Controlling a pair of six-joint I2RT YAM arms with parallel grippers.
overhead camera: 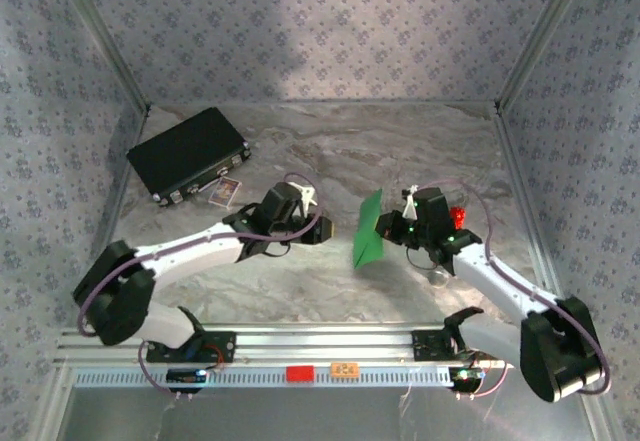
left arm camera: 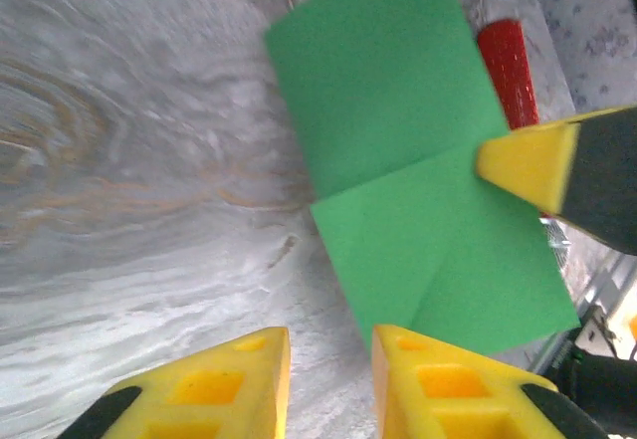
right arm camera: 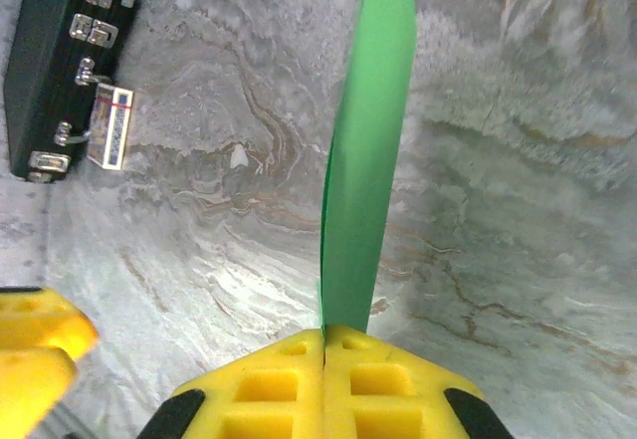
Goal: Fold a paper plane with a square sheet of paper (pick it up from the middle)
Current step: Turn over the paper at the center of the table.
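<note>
The square sheet of paper [overhead camera: 369, 227] is bright green, creased and folded, and hangs off the table near its middle. My right gripper [right arm camera: 323, 337] is shut on the sheet's lower edge, and the sheet [right arm camera: 366, 150] rises edge-on from its closed jaws. In the top view the right gripper [overhead camera: 393, 227] is at the sheet's right side. My left gripper [left arm camera: 328, 354] is open with bare table between its fingers, and the sheet's [left arm camera: 408, 170] lower corner ends just above its right finger. The left gripper [overhead camera: 322, 225] stands a little left of the sheet.
A black rectangular case [overhead camera: 188, 153] lies at the back left with a small card [overhead camera: 226, 192] beside it. A small red cylinder [overhead camera: 458, 215] sits behind the right gripper. The red cylinder [left arm camera: 508, 69] also lies past the sheet in the left wrist view. Patterned walls enclose the marble table.
</note>
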